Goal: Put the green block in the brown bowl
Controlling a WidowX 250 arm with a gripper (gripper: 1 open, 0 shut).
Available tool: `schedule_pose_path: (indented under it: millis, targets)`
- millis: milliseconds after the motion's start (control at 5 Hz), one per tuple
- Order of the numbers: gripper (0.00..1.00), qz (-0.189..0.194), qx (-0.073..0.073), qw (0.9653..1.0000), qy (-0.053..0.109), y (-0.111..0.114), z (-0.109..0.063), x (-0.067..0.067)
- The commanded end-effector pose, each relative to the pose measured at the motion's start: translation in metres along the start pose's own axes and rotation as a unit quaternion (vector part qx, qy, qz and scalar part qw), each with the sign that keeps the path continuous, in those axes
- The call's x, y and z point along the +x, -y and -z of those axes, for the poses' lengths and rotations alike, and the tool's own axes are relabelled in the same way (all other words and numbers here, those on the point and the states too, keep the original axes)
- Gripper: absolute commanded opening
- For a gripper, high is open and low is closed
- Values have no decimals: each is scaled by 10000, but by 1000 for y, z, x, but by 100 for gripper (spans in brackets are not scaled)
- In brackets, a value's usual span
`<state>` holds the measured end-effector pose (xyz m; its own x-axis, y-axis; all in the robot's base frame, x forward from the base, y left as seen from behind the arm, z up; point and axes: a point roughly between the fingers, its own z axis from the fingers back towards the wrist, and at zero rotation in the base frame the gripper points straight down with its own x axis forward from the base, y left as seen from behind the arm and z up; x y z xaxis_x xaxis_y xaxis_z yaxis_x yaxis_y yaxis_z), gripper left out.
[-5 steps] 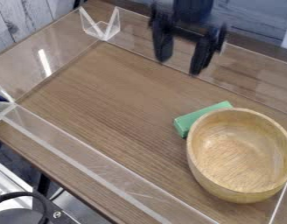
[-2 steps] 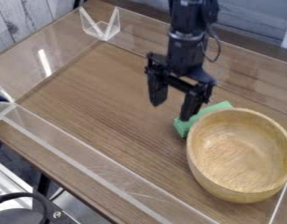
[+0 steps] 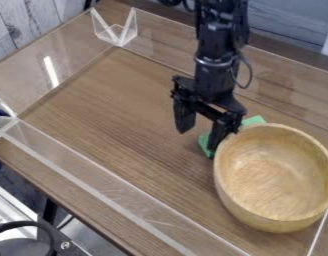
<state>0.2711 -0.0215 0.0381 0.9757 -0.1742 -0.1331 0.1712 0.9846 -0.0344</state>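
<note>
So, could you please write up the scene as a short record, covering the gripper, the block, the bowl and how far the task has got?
Gripper: black gripper, open, over the near-left side of the block area
Held: nothing visible
Block: green block, on the table, partly hidden by the gripper
Bowl: brown bowl, upright on the table, right beside the block
Bowl contents: none visible
Task status: block not yet in the bowl

Finishes: wood, clear plastic, matt black.
Bowl: smooth light wood, visible grain. Counter: brown wood, slight sheen. Side panels: clear glossy plastic. Gripper: matt black. Block: matt green.
</note>
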Motion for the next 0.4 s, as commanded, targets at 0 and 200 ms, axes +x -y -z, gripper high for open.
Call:
schedule_pose_path:
  millis: [0,200]
  targets:
    - [100,202,5,9994,275,4,-4,14]
    - [100,278,-4,9991,310,4,1,19]
